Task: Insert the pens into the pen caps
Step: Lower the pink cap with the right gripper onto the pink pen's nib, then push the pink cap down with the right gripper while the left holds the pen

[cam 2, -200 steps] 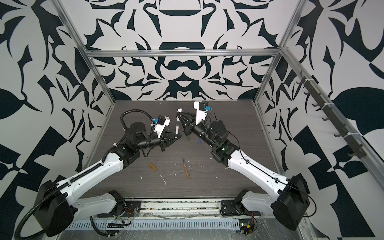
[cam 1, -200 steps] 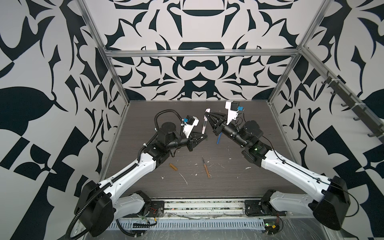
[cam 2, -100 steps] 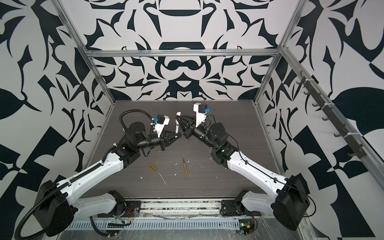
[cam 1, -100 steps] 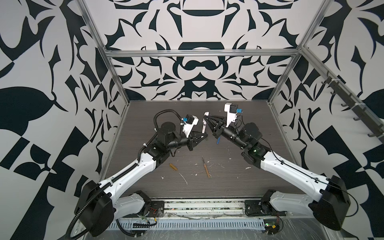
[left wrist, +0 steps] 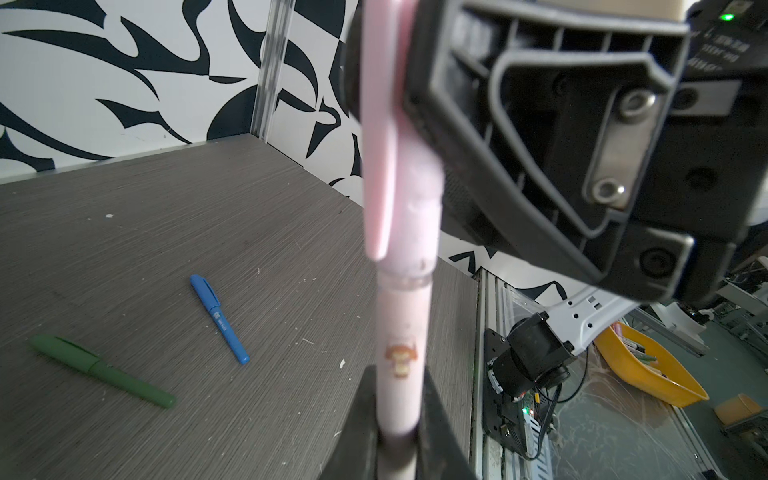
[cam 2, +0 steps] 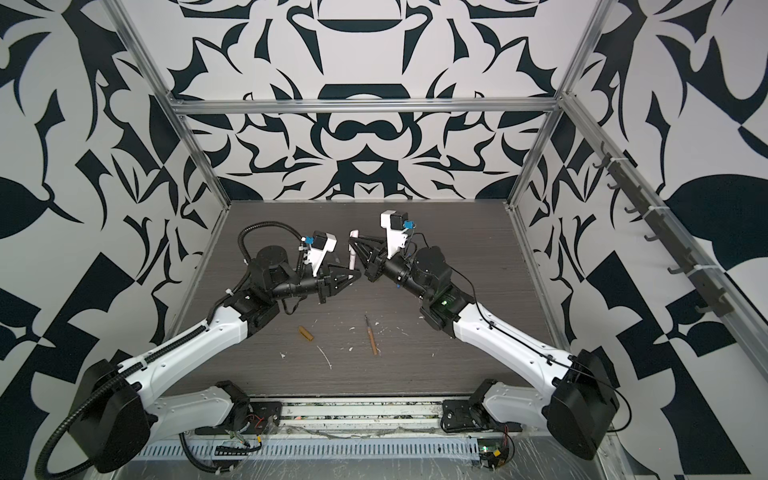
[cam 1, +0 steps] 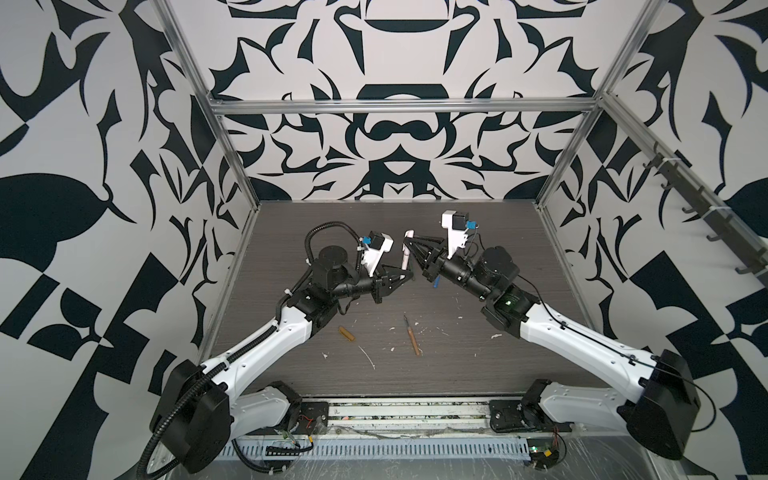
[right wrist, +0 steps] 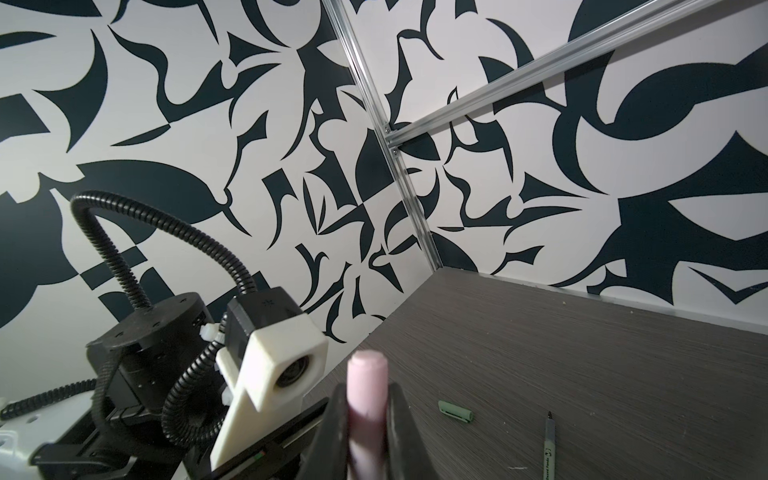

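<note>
Motion over the last second is bringing the two arms together above the table (cam 1: 478,365). A moment back their tips were standing apart, and now they are meeting in mid-air over its middle. That is joining the pink pair, so this step is looking all but finished.

The left gripper (cam 1: 405,273) is pinching the lower barrel of the pink pen (left wrist: 401,332), jaws pressed tight on it and holding it roughly upright. The right gripper (right wrist: 368,415) is clamping the pink cap (left wrist: 399,166) from the side, jaws squeezed onto it. In the left wrist view the cap's rim is sitting against the pen's collar, with the tip hidden inside. Whether it is clicked fully home I cannot tell.

A blue pen (left wrist: 219,318) and a dark green pen (left wrist: 102,370) are lying capped on the table, near each other but not touching. By my reading two pairs are waiting: the pale green pen (right wrist: 549,440) and pale green cap (right wrist: 456,410), and the orange-brown pen (cam 1: 412,340) and orange-brown cap (cam 1: 346,333), each lying near its partner.
</note>
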